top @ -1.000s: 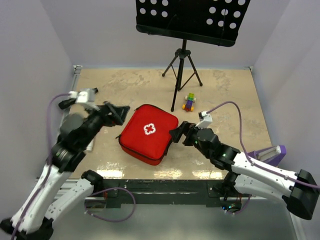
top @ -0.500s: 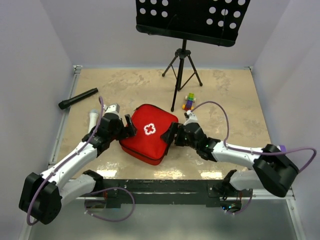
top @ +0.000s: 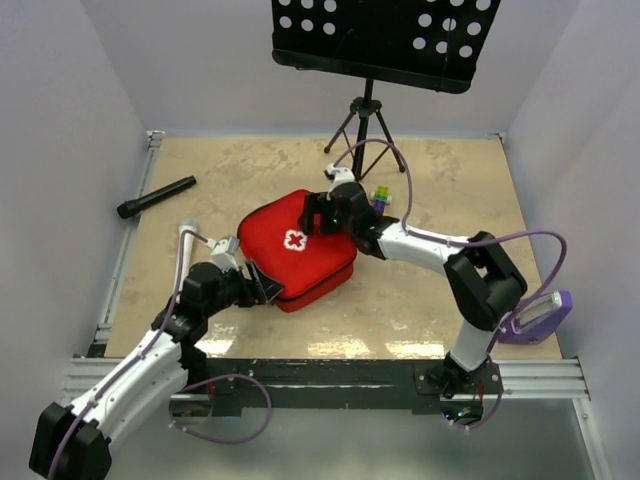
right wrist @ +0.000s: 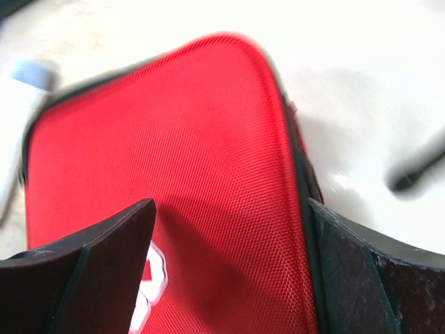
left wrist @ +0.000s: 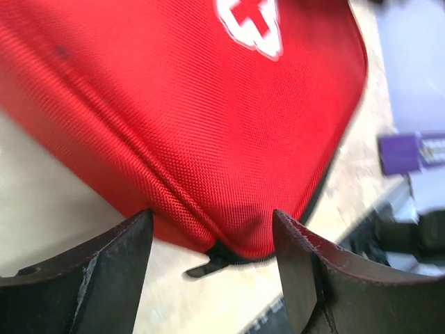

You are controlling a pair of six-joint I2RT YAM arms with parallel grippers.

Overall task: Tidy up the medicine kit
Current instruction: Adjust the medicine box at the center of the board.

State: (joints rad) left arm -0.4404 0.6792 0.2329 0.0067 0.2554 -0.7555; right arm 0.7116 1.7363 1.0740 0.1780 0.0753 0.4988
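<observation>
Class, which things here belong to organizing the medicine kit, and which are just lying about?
Belong to the job:
kit
left gripper
right gripper

Lying about:
flashlight
music stand
toy blocks

The overhead camera hangs above and behind the arm bases, tilted down toward 12 o'clock. It sits far enough back to take in the whole bench [top: 450, 290], both arms and the walls.

The left wrist camera is low, at the 7 o'clock corner of the red case [top: 300, 250]. It peers between the fingers [left wrist: 111, 271] of its own tool toward about 2 o'clock, close enough to show the fabric weave.

The right wrist camera sits over the case's 1 o'clock corner, just above the lid, facing roughly 9 o'clock and partly blurred.

All three views share the case's lid and its white cross [top: 294, 240].
</observation>
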